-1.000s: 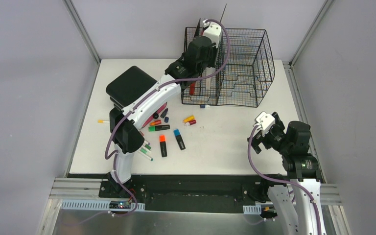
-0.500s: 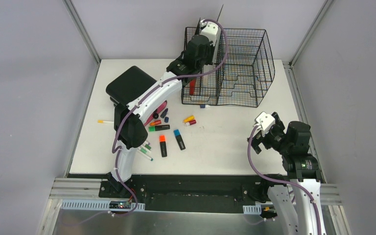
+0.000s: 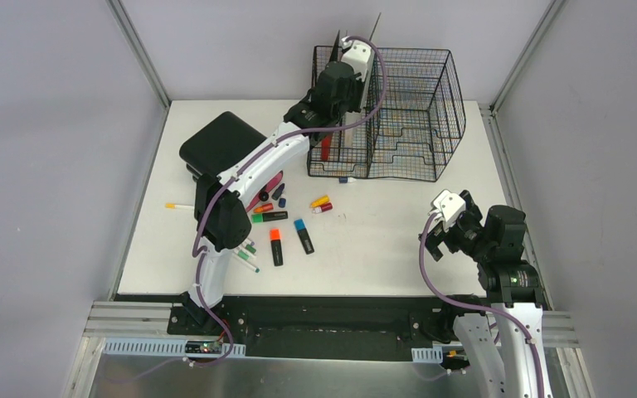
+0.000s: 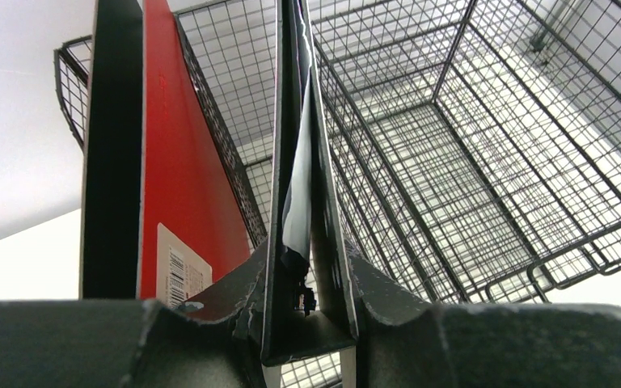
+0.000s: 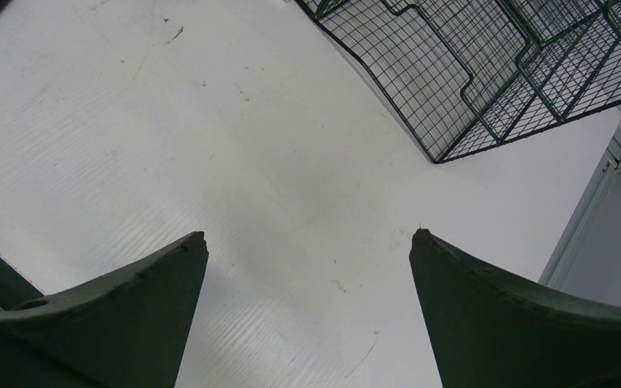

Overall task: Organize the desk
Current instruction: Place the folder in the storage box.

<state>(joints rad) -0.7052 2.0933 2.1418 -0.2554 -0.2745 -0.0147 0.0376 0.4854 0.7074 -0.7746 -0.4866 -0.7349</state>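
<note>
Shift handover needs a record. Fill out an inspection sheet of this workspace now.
Surface: white desk, faint scuffs below the right gripper.
Job's things: wire-mesh rack at the far edge, with a red book upright inside; markers loose left of centre.
Clutter: black case at the left.
Grippers: left gripper shut on a thin black folder inside the rack; right gripper open above bare desk.
Cables: purple cable along each arm.
Surroundings: grey walls, aluminium rails.

Plain grey walls point(image 3: 41, 124) closing my view on three sides, aluminium corner posts point(image 3: 139, 54) running up at the back, brushed metal sheet point(image 3: 315, 380) nearest me, soft even light, faint shadows
</note>
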